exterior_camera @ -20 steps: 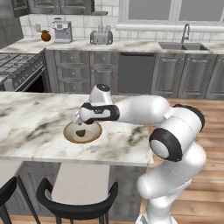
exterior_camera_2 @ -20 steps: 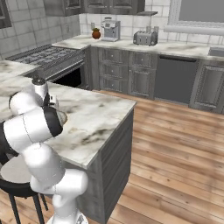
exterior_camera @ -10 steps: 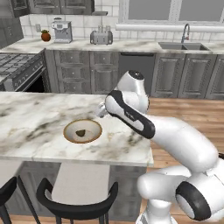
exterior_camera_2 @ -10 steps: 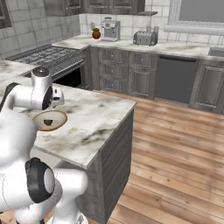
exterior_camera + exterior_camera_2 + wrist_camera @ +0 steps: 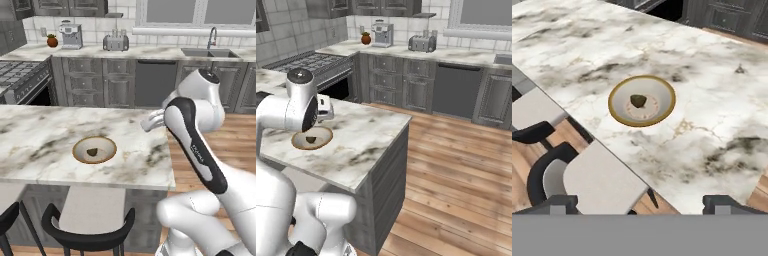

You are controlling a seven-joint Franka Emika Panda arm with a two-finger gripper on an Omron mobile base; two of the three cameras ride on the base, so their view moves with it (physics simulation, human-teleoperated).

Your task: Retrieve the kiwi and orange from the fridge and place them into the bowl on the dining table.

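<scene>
The kiwi (image 5: 92, 151) lies in the middle of the wooden-rimmed bowl (image 5: 80, 155) on the dining table (image 5: 35, 135). My gripper (image 5: 145, 124) hangs open and empty above the table, to the right of the bowl and well clear of it. In the hand view the fingertips (image 5: 562, 202) stand wide apart, with the bowl (image 5: 664, 107) and the kiwi (image 5: 637, 101) ahead on the marble dining table (image 5: 712, 90). The right base view shows the bowl (image 5: 298, 144) and kiwi (image 5: 311, 140) just below my arm. The orange and the fridge are out of view.
Two dark-backed stools (image 5: 90, 235) stand at the table's near side. A stove (image 5: 20, 75) is at the left. The back counter holds a coffee machine (image 5: 70, 35), a toaster (image 5: 116, 42), a reddish fruit (image 5: 52, 41) and a sink (image 5: 207, 51). Wood floor (image 5: 456, 175) lies right of the table.
The hand has lifted off from just above the bowl and swung up and to the right. The kiwi stays in the bowl. The jaws remain open.
</scene>
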